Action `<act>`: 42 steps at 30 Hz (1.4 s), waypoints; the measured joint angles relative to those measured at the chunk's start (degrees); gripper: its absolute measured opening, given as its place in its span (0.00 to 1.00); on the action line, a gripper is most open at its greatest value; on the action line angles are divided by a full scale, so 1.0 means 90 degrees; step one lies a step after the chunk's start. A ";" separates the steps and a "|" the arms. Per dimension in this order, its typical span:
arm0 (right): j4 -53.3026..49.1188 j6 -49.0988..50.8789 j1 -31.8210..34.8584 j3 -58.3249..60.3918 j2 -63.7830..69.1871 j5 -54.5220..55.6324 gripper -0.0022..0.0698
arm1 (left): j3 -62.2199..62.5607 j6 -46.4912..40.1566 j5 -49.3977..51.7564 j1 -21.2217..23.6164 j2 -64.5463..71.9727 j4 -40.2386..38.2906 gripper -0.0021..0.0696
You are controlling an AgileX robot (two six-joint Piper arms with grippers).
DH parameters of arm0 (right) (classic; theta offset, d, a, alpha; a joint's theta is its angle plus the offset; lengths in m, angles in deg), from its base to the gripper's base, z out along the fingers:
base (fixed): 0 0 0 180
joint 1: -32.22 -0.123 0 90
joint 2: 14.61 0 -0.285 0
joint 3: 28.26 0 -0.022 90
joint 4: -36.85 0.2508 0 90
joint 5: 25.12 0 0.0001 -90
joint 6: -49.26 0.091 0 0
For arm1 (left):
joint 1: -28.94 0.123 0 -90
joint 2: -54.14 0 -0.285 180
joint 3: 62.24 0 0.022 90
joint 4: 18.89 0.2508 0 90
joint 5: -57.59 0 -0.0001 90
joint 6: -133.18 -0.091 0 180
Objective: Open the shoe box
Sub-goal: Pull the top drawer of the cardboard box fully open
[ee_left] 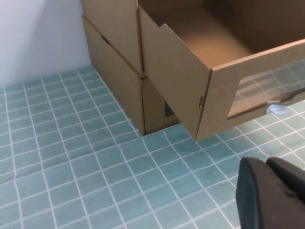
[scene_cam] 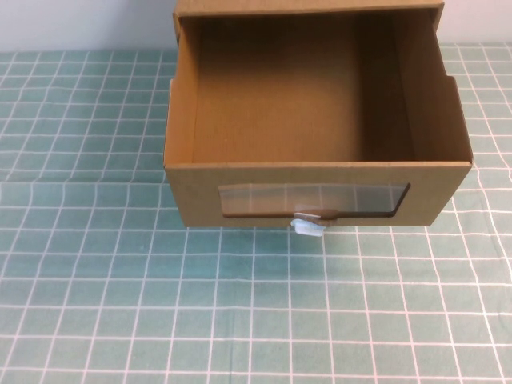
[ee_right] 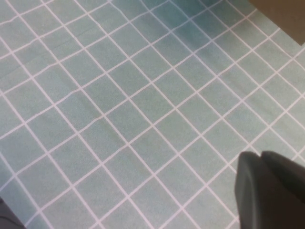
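Shoe box drawer stands open on the green tabletop. Left claw, seemingly clenched, hovers nearby; right claw clenched above tabletop.

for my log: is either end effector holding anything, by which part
Nothing is held: left end effector, shut, near the shoe box; right end effector, shut, over the tablecloth.

The brown cardboard shoe box stands at the far middle of the table. Its drawer is slid out of the sleeve toward the robot, open and empty. The front panel has a clear window and a small white pull tab at its lower edge.
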 joint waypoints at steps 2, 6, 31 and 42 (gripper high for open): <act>0.0000 0.0000 0.0000 0.0000 0.0000 0.0000 0.01 | -0.0049 0.0000 -0.0152 0.0000 0.0000 0.0174 0.02; 0.0010 0.0000 0.0000 0.0000 0.0000 0.0000 0.01 | -0.0462 0.0055 -0.0927 0.0000 0.0000 0.1233 0.02; 0.0013 0.0000 0.0000 0.0000 0.0000 0.0000 0.01 | -0.4571 0.2107 -0.2898 0.0831 -0.1490 0.2264 0.02; 0.0024 0.0000 0.0000 0.0000 0.0000 0.0000 0.01 | -0.4584 0.1590 -0.2981 0.0831 -0.1490 0.1520 0.02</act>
